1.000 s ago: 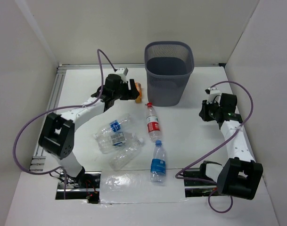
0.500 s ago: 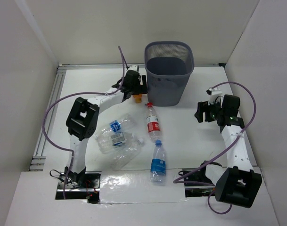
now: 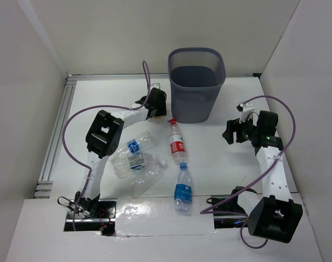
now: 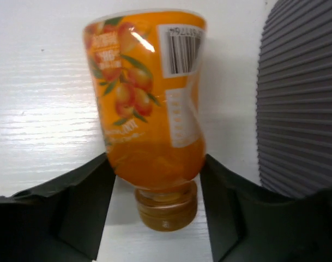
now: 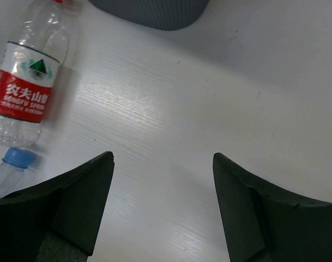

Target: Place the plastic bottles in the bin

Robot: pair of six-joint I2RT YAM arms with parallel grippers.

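An orange bottle (image 4: pixel 149 103) lies on the white table beside the bin (image 3: pixel 195 82), its cap toward the wrist camera. My left gripper (image 4: pixel 157 164) is still open around its shoulder, a finger on each side; from above, this gripper (image 3: pixel 156 106) sits at the bin's left foot. A red-label bottle (image 3: pixel 177 143) and a blue-capped bottle (image 3: pixel 182 188) lie mid-table. Three more clear bottles (image 3: pixel 134 162) are heaped to the left. My right gripper (image 3: pixel 229 132) stands open over bare table, right of the red-label bottle (image 5: pixel 26 90).
White walls close in the table on three sides. A metal rail (image 3: pixel 59 131) runs along the left edge. Purple cables loop above both arms. The bin's ribbed wall (image 4: pixel 302 109) stands just right of the left gripper.
The left arm reached toward the bin's foot, and its gripper came down open over the orange bottle. The right gripper opened and shifted slightly left.
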